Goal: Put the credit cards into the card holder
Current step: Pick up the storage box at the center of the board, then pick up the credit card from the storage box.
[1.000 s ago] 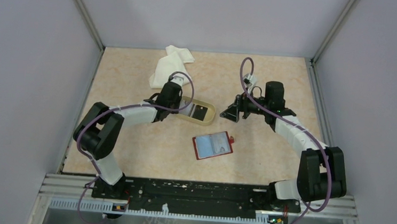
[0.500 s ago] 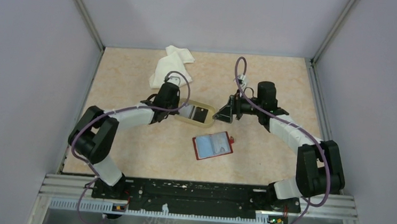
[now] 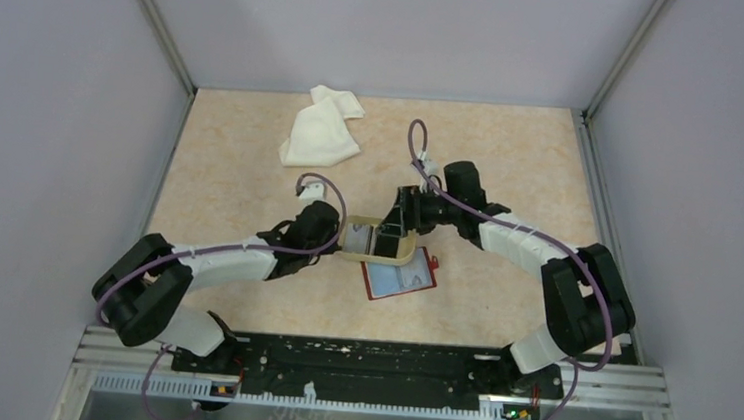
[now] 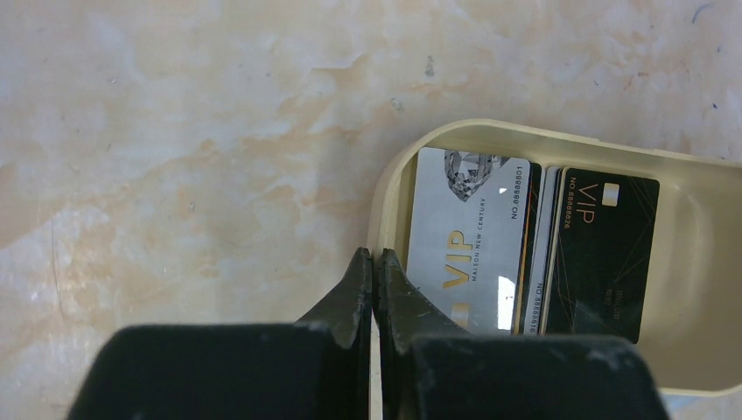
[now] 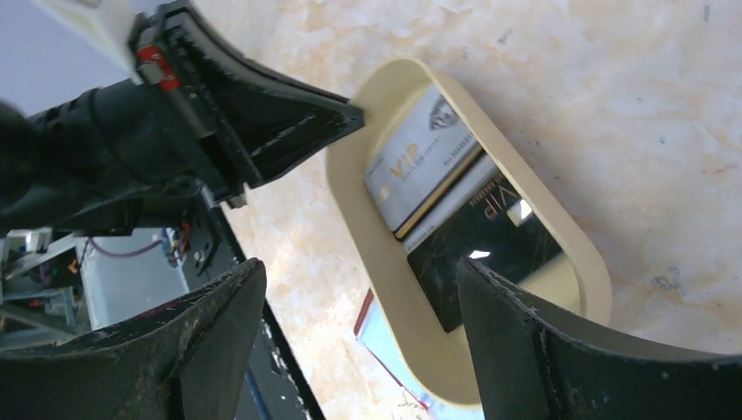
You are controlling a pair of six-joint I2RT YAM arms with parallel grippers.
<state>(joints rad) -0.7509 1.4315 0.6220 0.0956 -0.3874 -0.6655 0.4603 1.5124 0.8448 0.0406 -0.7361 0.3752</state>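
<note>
Several credit cards lie stacked in a tan oval dish (image 4: 560,140): a silver VIP card (image 4: 468,236) on top at the left and a black VIP card (image 4: 604,249) at the right. My left gripper (image 4: 374,262) is shut on the dish's left rim. In the top view the dish (image 3: 396,259) overlaps the far edge of the red card holder (image 3: 405,278), which lies open. My right gripper (image 3: 406,213) is open and empty just over the dish's far right end. Its view shows the dish (image 5: 367,227), both cards (image 5: 420,166) and a corner of the holder (image 5: 385,337).
A crumpled white cloth (image 3: 319,131) lies at the back left of the table. Grey walls with metal corner posts close the table on three sides. The black rail with the arm bases (image 3: 366,365) runs along the near edge.
My left gripper has pulled the dish with the cards toward the near right, up to the card holder. My right gripper has moved left and now hovers over the dish.
</note>
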